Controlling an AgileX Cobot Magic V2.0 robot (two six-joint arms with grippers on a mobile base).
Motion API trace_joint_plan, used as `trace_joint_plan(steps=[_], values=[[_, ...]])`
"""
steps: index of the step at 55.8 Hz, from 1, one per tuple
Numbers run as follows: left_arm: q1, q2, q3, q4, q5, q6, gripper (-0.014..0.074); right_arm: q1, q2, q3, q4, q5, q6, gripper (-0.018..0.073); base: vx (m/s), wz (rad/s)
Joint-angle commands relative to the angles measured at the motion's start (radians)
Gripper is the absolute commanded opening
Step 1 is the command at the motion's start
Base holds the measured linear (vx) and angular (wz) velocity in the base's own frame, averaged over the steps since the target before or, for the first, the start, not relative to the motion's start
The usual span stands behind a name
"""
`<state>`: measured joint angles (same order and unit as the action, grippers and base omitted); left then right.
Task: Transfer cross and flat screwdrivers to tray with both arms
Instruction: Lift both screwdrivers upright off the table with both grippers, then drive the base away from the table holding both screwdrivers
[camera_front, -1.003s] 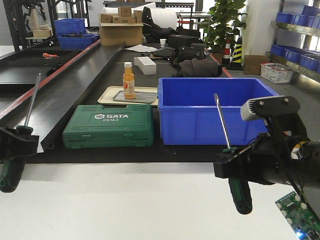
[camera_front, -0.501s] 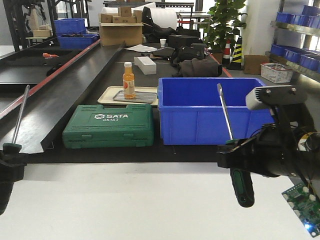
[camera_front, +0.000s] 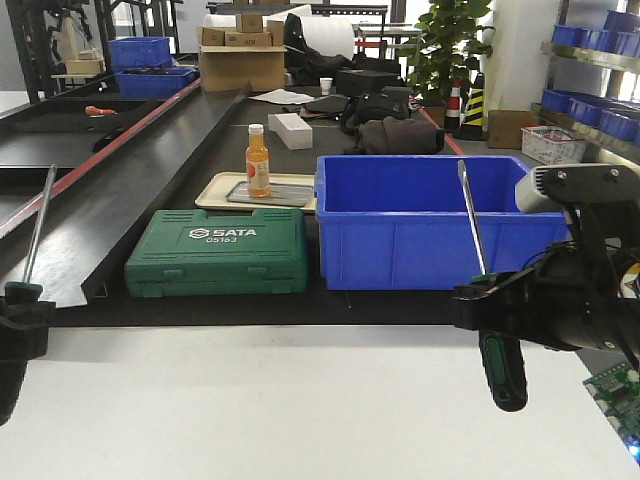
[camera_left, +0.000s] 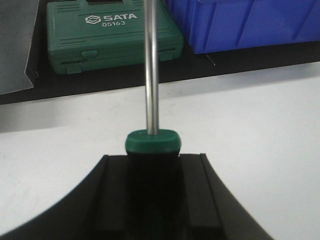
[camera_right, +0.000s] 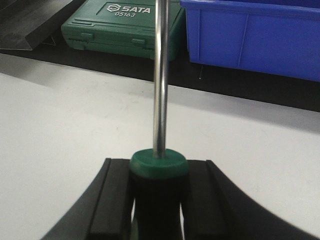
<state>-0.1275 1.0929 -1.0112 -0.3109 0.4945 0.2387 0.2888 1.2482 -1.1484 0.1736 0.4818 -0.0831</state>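
Two alike screwdrivers with silver shafts and black-green handles are held upright above the white table (camera_front: 280, 400). My left gripper (camera_front: 20, 322) at the far left edge is shut on one screwdriver (camera_front: 37, 225); in the left wrist view the fingers of the left gripper (camera_left: 152, 160) clamp the handle under the green collar (camera_left: 152, 141). My right gripper (camera_front: 490, 308) is shut on the other screwdriver (camera_front: 472, 220), whose handle (camera_front: 503, 370) hangs below. The right wrist view has the right gripper (camera_right: 159, 167) closed round that screwdriver's collar (camera_right: 159, 162). The tray is in view.
Behind the table stand a green SATA tool case (camera_front: 218, 250) and a deep blue bin (camera_front: 430, 215). Further back, a beige tray (camera_front: 215, 190) carries an orange bottle (camera_front: 258, 160). A black sloped board (camera_front: 130, 190) runs along the left. A green circuit board (camera_front: 615, 385) is at the lower right.
My right gripper has carried its screwdriver to the right and slightly up. My left gripper has shifted left and lower with its screwdriver, now partly out of frame.
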Motion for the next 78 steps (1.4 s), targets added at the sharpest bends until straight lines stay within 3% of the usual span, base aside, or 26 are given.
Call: trace_joint_plan(steps=[1, 78], values=[[-0.004, -0.023, -0.031, -0.018, -0.087, -0.008, -0.0003, -0.003, -0.031, -0.038, -0.005, -0.084, 0.002, -0.0008, 0.00, 0.00], [-0.004, -0.023, -0.031, -0.017, -0.087, -0.008, -0.0003, -0.003, -0.029, -0.038, -0.005, -0.084, 0.002, -0.0008, -0.05, 0.00]])
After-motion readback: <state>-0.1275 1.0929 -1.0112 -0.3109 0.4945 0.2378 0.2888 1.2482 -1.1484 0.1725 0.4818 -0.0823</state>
